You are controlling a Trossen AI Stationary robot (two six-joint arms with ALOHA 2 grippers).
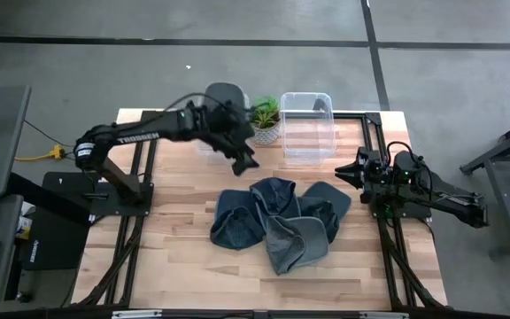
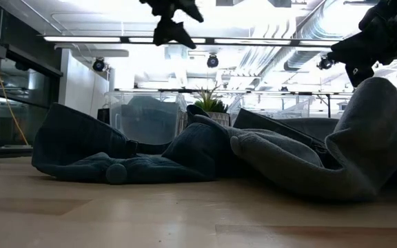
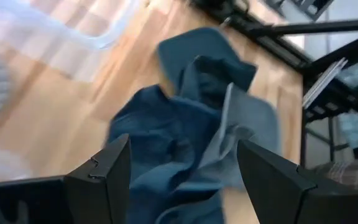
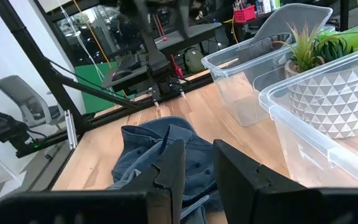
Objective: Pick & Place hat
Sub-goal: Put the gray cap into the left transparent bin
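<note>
A pile of blue denim hats point(image 1: 277, 217) lies on the middle of the wooden table, also seen in the low view point(image 2: 219, 151) and both wrist views point(image 3: 185, 118) point(image 4: 157, 146). My left gripper point(image 1: 242, 161) point(image 3: 185, 177) hangs open in the air above the pile's far left side, touching nothing. In the low view it shows high above the hats point(image 2: 174, 27). My right gripper point(image 1: 345, 173) point(image 4: 197, 162) waits at the table's right side, level with the pile's far edge, its fingers a narrow gap apart and holding nothing.
A clear plastic bin point(image 1: 308, 128) stands at the far edge. A second bin holding a grey hat point(image 1: 224, 96) stands to its left, partly behind my left arm. A potted plant point(image 1: 266, 120) sits between them. Bare wood lies near and left of the pile.
</note>
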